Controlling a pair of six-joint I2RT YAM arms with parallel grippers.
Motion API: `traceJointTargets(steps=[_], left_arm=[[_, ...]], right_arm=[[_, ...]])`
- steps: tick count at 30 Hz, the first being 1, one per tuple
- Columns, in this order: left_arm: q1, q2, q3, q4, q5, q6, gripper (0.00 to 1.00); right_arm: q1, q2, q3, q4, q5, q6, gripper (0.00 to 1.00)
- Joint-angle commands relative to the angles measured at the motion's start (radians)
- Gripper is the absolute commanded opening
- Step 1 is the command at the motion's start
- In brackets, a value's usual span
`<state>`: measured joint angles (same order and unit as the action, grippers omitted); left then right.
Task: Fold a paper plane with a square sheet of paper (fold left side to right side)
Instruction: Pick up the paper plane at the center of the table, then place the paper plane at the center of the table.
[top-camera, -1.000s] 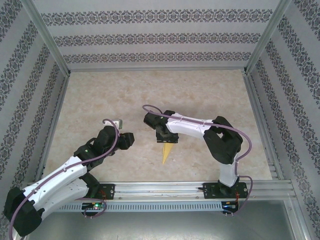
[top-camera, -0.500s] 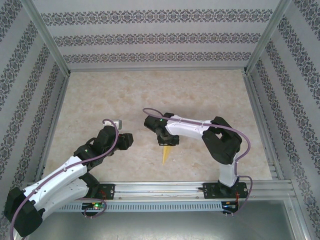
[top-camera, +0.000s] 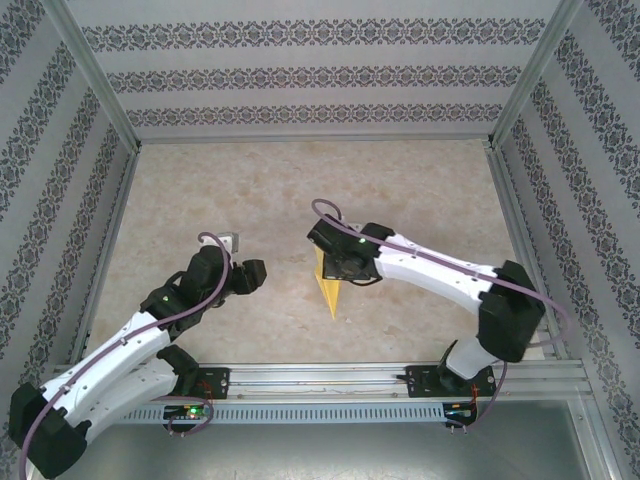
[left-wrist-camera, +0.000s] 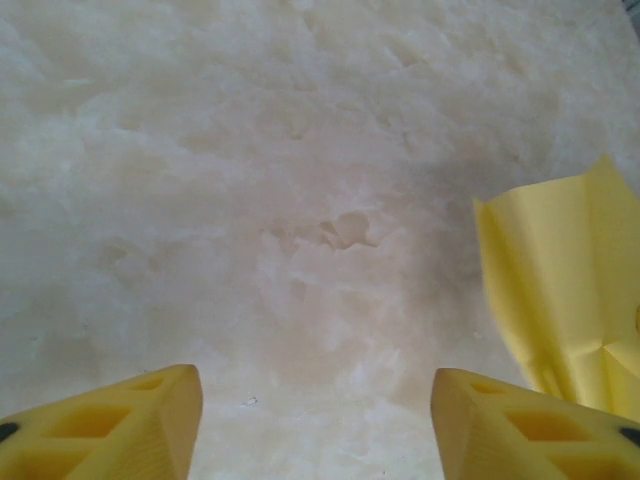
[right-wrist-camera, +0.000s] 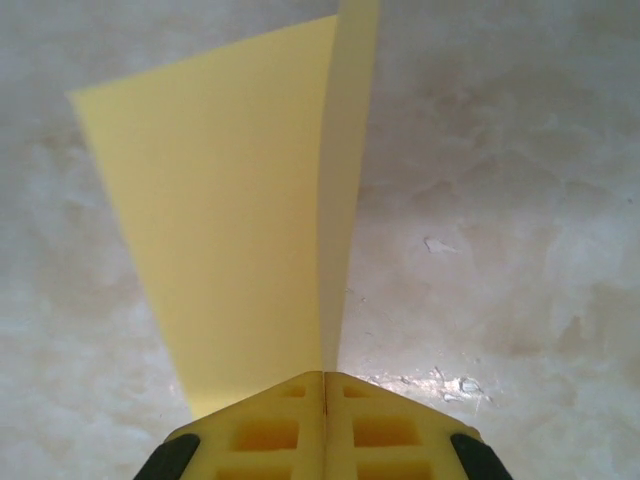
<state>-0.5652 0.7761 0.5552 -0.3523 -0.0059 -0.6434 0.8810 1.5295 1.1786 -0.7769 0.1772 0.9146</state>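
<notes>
1. Since a second ago, the right arm has swung its elbow outward. Its right claw (right-wrist-camera: 323, 392) has gone from apart to pressed together on the wide end of the paper plane (right-wrist-camera: 230, 200).
2. The plane's yellow layers fan forward from the seam between the right claw's pads. A broad wing lies left of the seam and a narrow strip runs straight ahead.
3. The left claw (left-wrist-camera: 318, 425) hovers with its fingers apart and nothing between them. A creased edge of the plane lies ahead of it and to its right, not touching it.
4. To do this step well, I judge the pinch should stay on the centre crease while the dart is carried or set down. That keeps the layers from springing open.
5. The left claw looks best placed to come in from its side and press the loose wing flat. It should avoid pushing on the pointed tip, which would probably buckle.
6. Below both claws is a pale marbled tabletop (top-camera: 200, 200), smooth and slightly glossy. Thin paper is likely to slide on it rather than hold still under a sideways push.
7. Beyond the claws, patterned wall panels (top-camera: 300, 70) close three sides, framed by aluminium posts (top-camera: 100, 90). Both arms have free room around the plane.
</notes>
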Motion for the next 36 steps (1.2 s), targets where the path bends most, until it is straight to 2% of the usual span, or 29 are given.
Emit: traceJointTargets(steps=[1, 4, 7, 12, 17, 21, 29, 36], left_arm=[[0.036, -0.024, 0.025, 0.024, 0.063, -0.044, 0.66], [0.079, -0.026, 0.014, 0.076, 0.162, -0.087, 0.67], [0.104, -0.018, -0.002, 0.131, 0.224, -0.124, 0.67], [0.120, 0.026, -0.017, 0.186, 0.278, -0.153, 0.65], [0.122, 0.088, -0.025, 0.255, 0.324, -0.186, 0.63], [0.128, 0.155, -0.041, 0.310, 0.350, -0.203, 0.62], [0.139, 0.309, -0.040, 0.382, 0.441, -0.231, 0.54], [0.139, 0.456, -0.008, 0.448, 0.537, -0.237, 0.51]], right_arm=[[-0.060, -0.087, -0.126, 0.218, -0.138, -0.118, 0.00], [-0.170, -0.190, -0.307, 0.529, -0.393, -0.141, 0.00], [-0.261, -0.240, -0.451, 0.786, -0.557, -0.107, 0.00], [-0.334, -0.174, -0.533, 0.972, -0.743, -0.092, 0.00], [-0.333, -0.072, -0.577, 1.123, -0.786, -0.073, 0.00], [-0.331, 0.005, -0.597, 1.168, -0.774, -0.085, 0.00], [-0.335, 0.068, -0.639, 1.177, -0.747, -0.105, 0.00], [-0.335, 0.049, -0.648, 1.166, -0.739, -0.108, 0.00]])
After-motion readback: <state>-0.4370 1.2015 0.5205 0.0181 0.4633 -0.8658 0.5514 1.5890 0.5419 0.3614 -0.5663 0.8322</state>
